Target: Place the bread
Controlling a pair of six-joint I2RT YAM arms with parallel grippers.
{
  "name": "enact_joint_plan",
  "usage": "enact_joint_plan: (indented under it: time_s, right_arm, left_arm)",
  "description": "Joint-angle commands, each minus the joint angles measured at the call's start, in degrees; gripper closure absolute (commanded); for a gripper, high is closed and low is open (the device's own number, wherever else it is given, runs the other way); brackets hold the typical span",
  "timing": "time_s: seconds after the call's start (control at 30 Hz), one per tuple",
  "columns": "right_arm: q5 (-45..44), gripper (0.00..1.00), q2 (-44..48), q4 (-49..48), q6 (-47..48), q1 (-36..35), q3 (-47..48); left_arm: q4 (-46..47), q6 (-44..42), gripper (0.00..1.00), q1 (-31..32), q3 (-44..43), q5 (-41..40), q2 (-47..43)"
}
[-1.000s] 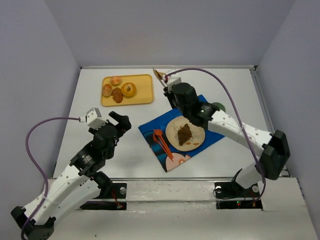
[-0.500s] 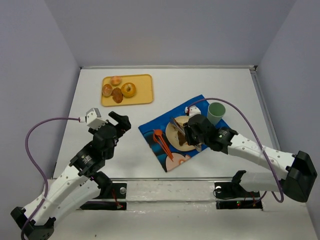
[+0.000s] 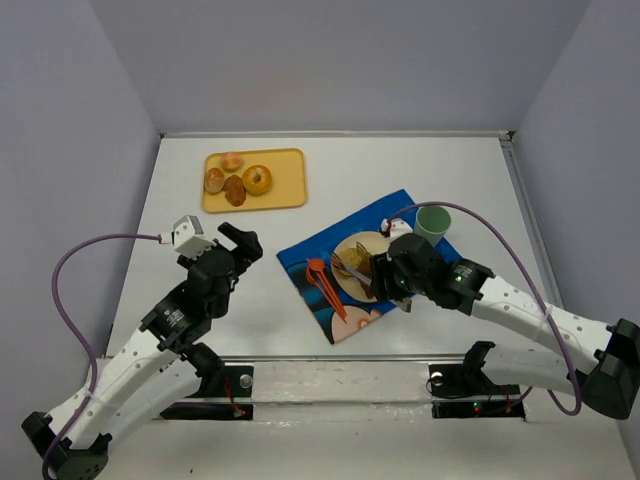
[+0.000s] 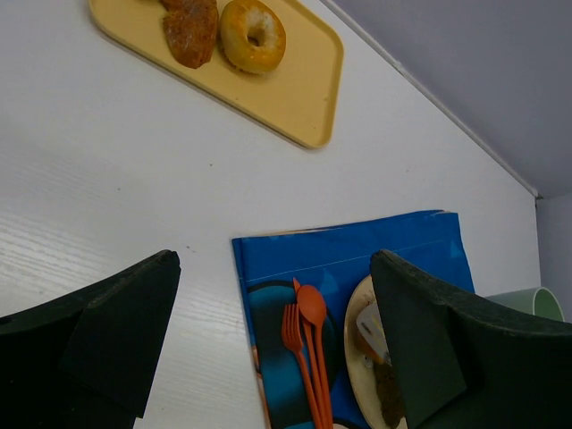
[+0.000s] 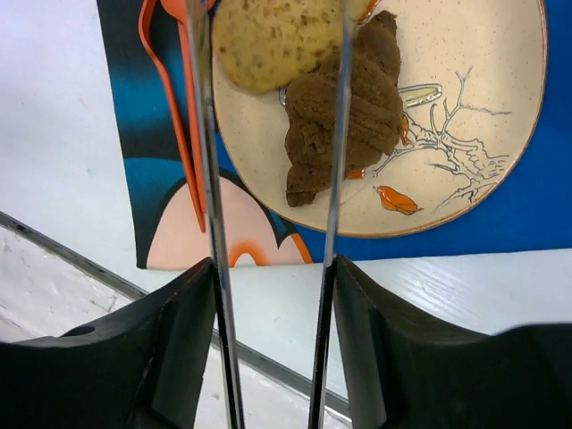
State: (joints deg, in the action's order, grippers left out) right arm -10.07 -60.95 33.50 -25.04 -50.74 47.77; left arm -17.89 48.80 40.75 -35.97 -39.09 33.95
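Bread (image 5: 268,40), a pale round slice, now lies on the plate (image 5: 483,107), at the rim nearest the orange cutlery (image 5: 176,116) and up against the brown pastry (image 5: 344,116) that fills the plate's middle. A second ago the plate carried only that pastry. The right arm was then stretched far beyond the plate, toward the yellow tray (image 3: 285,185), with the slice up in the tongs. Since then the arm has swung back and come down over the plate, bringing the slice with it.

The right gripper (image 5: 273,268) holds the tongs (image 5: 204,223). Its two black fingers press on the outer sides of the metal arms, which stand spread, one along each edge of the slice. The squeeze looks to be easing, so I judge this to be the release. Whether the tips still pinch the slice I cannot tell, since they run out of the top of the wrist view.

The left gripper (image 4: 274,268) sits well to the side of the plate, jaws wide apart and empty; it has not moved.

For the task, the carry is done and the slice is on the plate. What remains, as I judge it, is to let the tongs spread fully and lift straight up. That way the tips will not drag the slice over the rim onto the blue mat (image 3: 305,262) or shove the pastry.
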Motion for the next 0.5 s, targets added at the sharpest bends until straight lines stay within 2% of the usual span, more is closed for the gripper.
enact_joint_plan:
  time_s: [0.0, 0.27, 0.47]
  right_arm:
    - [-0.13, 0.40, 1.36, 1.75, -0.80, -0.59, 0.48]
    - [-0.39, 0.40, 1.18, 1.66, 1.48, -0.59, 5.22]
    - [-4.26, 0.46, -0.74, 0.17, 2.18, -0.59, 12.94]
  left_arm:
    - [0.75, 0.69, 0.01, -0.23, 0.72, -2.66, -0.03]
    - [0.40, 0.77, 0.01, -0.23, 0.46, -3.27, 0.41]
    - [0.05, 1.21, 0.01, -0.24, 0.54, -3.36, -0.55]
